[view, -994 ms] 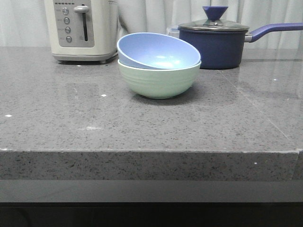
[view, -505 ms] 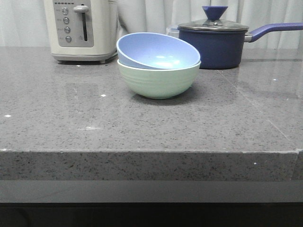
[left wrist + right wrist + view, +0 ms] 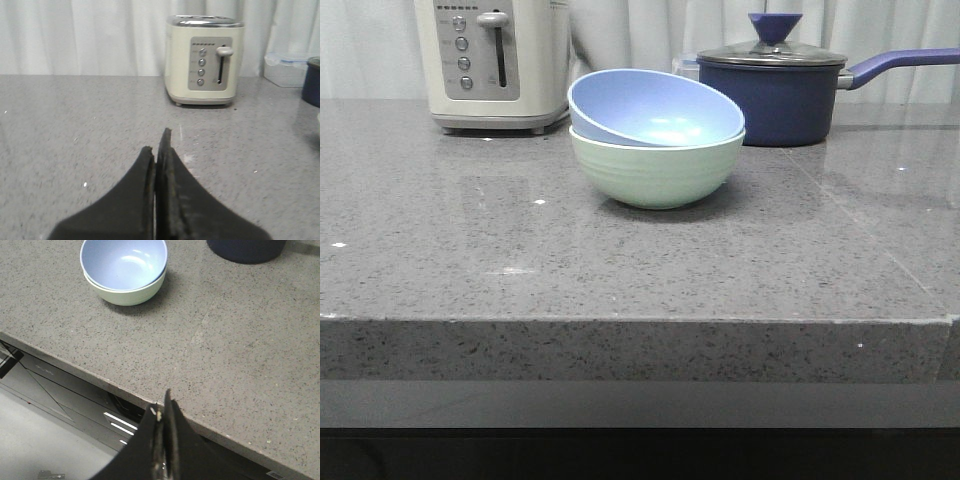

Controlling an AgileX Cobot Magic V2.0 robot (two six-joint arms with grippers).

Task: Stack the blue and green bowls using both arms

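The blue bowl (image 3: 650, 108) sits tilted inside the green bowl (image 3: 655, 172) on the grey counter, near the middle back. Both also show in the right wrist view: the blue bowl (image 3: 124, 262) nested in the green bowl (image 3: 127, 294). Neither arm shows in the front view. My left gripper (image 3: 157, 145) is shut and empty, low over the counter, facing the toaster; the bowls just show at the right edge of its view. My right gripper (image 3: 164, 402) is shut and empty, at the counter's front edge, well away from the bowls.
A cream toaster (image 3: 492, 62) stands at the back left, also in the left wrist view (image 3: 206, 60). A dark navy lidded saucepan (image 3: 775, 88) with a long handle stands at the back right. A clear plastic container (image 3: 285, 67) sits to the right of the toaster. The counter's front edge (image 3: 640, 322) runs across the front view.
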